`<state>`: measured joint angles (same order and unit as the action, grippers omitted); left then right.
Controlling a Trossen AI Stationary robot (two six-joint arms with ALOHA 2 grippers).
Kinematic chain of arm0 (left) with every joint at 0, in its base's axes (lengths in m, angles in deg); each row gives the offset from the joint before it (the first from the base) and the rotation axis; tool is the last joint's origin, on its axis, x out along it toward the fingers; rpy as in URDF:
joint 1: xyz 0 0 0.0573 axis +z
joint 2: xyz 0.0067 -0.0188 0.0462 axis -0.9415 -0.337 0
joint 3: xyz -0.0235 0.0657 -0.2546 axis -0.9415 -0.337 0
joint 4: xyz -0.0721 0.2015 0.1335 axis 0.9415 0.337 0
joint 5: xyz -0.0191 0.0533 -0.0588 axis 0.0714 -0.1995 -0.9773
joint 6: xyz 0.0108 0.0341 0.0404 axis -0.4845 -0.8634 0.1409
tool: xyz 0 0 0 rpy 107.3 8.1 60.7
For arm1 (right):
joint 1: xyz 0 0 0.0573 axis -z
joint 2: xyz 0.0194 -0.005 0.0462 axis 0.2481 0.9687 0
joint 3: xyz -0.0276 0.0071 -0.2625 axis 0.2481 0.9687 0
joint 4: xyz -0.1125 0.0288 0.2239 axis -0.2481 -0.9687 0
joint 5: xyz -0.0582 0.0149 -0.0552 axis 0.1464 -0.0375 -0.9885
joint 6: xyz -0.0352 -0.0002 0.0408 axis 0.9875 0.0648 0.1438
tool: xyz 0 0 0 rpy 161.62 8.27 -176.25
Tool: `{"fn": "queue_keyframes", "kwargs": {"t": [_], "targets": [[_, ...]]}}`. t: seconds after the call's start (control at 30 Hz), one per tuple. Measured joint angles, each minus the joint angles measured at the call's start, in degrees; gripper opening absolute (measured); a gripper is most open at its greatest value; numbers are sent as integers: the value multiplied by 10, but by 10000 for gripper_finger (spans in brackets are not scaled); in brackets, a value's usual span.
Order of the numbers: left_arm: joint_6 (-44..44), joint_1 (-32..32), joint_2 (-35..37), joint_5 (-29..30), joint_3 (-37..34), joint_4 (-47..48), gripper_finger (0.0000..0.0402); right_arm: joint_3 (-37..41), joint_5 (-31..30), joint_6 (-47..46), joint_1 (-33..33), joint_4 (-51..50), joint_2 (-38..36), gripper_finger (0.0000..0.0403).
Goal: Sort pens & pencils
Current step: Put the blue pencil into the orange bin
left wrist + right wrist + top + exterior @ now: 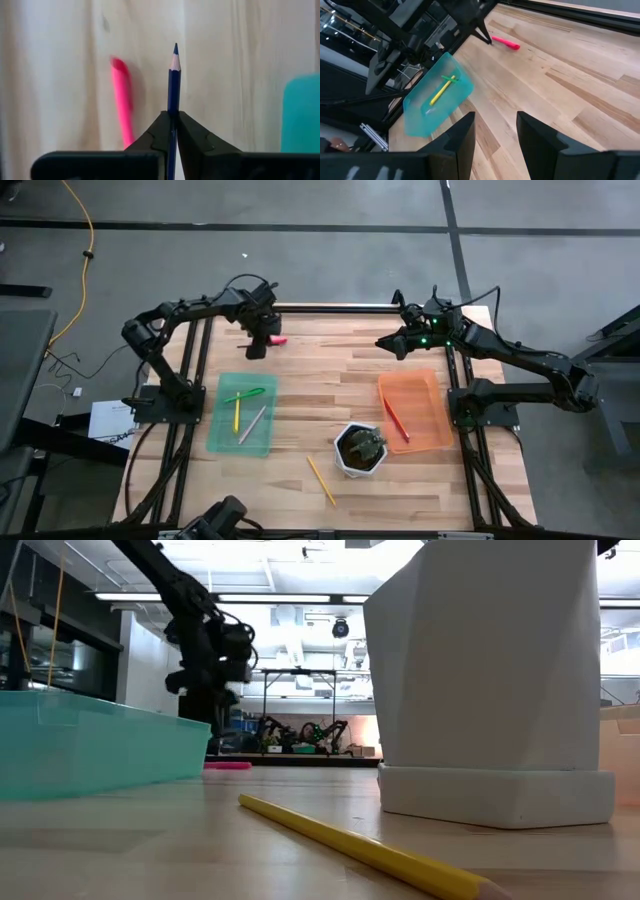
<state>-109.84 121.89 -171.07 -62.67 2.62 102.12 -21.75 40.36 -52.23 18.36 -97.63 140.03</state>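
My left gripper (172, 114) is shut on a dark blue pencil (174, 75) near the table's far left (257, 348), just beside a pink pen (122, 100) that lies flat on the wood (279, 340). A green pen (245, 395), a yellow pen (237, 417) and a grey pen (252, 424) lie in the teal tray (262, 438). A red-brown pencil (396, 420) lies in the orange tray (410, 377). A yellow pencil (321, 480) lies flat near the front edge. My right gripper (384, 343) hangs open above the far right, holding nothing (495, 125). My left gripper pinches the blue pencil's shaft (173, 97) between its two fingers, a short way behind the sharpened tip (175, 50). The pencil runs across the fingers, its tip sticking out past them. The fingers point steeply down from above. The pencil looks lifted off the wood.
A white faceted pot (360, 450) with a small plant stands between the two trays, toward the front; it fills the right of the low view (490, 680). Bare wood lies between the trays and along the far side.
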Motion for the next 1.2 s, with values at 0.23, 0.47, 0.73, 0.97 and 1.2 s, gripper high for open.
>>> {"fn": "queue_keyframes", "kwargs": {"t": [0.23, 0.47, 0.73, 0.97, 1.2], "targets": [[41, -34, 24, -25, 45, -32, 16, 0, 0, 7, 0, 13, 0, 133], [86, -84, 24, -44, 162, -80, 16, 0, 8, 12, 0, 37, 0, 133], [146, -117, 24, -67, 270, -126, 17, 0, 30, 15, -1, 108, 0, 133], [243, -132, 24, -122, 286, -218, 17, 0, 49, 16, -2, 176, 0, 133], [312, -159, 24, -142, 286, -311, 17, 0, 57, 16, -1, 212, 0, 133]]}}
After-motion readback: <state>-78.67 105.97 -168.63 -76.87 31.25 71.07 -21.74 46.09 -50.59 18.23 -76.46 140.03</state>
